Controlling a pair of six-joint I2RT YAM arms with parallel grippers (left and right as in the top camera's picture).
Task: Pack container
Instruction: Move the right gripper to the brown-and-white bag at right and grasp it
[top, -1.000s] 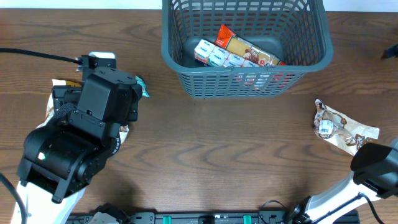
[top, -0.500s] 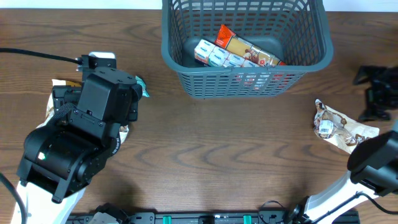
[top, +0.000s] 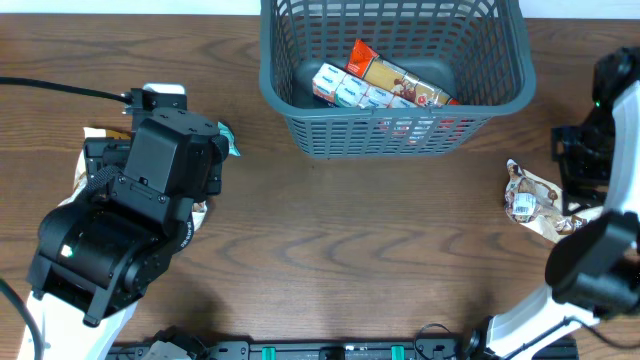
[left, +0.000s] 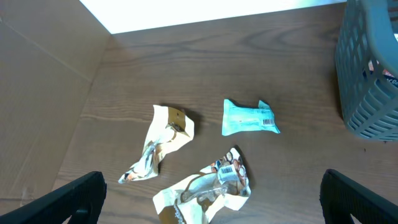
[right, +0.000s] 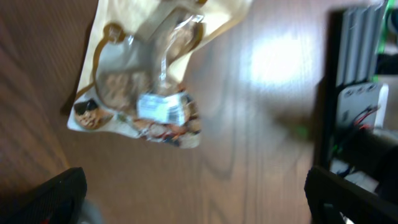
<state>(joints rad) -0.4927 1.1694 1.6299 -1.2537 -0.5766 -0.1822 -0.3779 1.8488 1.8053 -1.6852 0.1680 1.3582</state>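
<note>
My right claw (right: 193, 177) hangs open above a crumpled snack packet (right: 140, 93) on the table (right: 249, 124) — the view is blurred, so its print may be anything. My left claw (left: 211, 180) is spread wide too. The basket (top: 330, 135) stands at the table's far side — snacks (top: 385, 85) lie inside.

No lettering can be read anywhere. Barcode labels sit on the teal packet (left: 250, 117) and the clear snack packet (left: 211, 186) at the bottom middle of the left wrist view, their digits too small to make out.
</note>
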